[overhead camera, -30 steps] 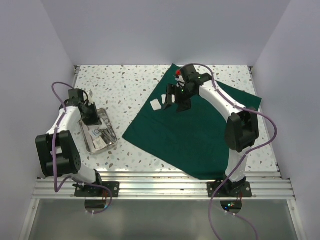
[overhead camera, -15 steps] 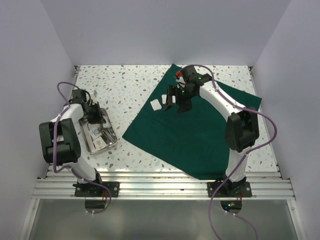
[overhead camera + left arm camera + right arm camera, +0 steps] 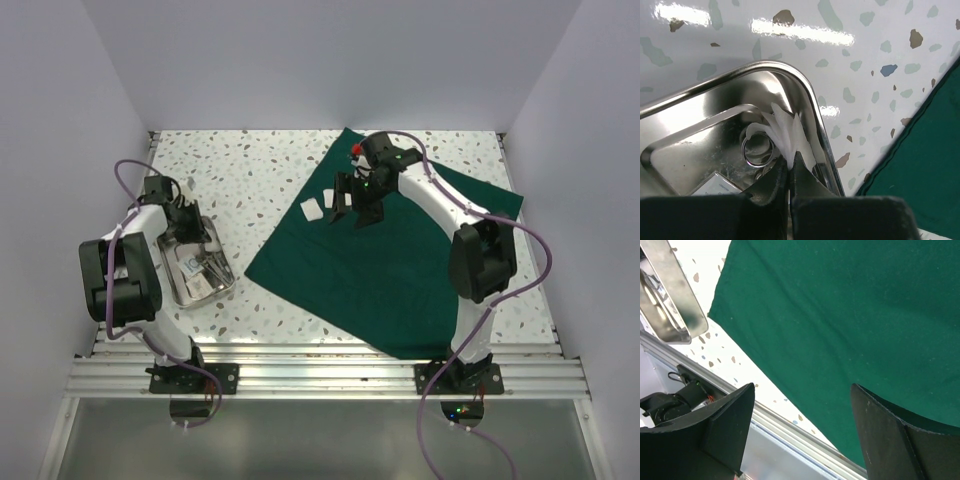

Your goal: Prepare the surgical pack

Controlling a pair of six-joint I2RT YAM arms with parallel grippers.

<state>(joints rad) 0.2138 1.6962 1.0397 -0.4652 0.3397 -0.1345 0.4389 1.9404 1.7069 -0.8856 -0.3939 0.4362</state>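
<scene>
At one corner of the steel tray, the left gripper pinches a white gauze pad, about to be let go in the tray, while over the green cloth the right gripper hovers open-jawed near other pads.

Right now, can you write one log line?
left end effector: shut on gauze in tray | right end effector: open over cloth

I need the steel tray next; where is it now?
In the top view, the steel tray sits on the left of the table, near the green cloth's left corner, under the left gripper.
</scene>
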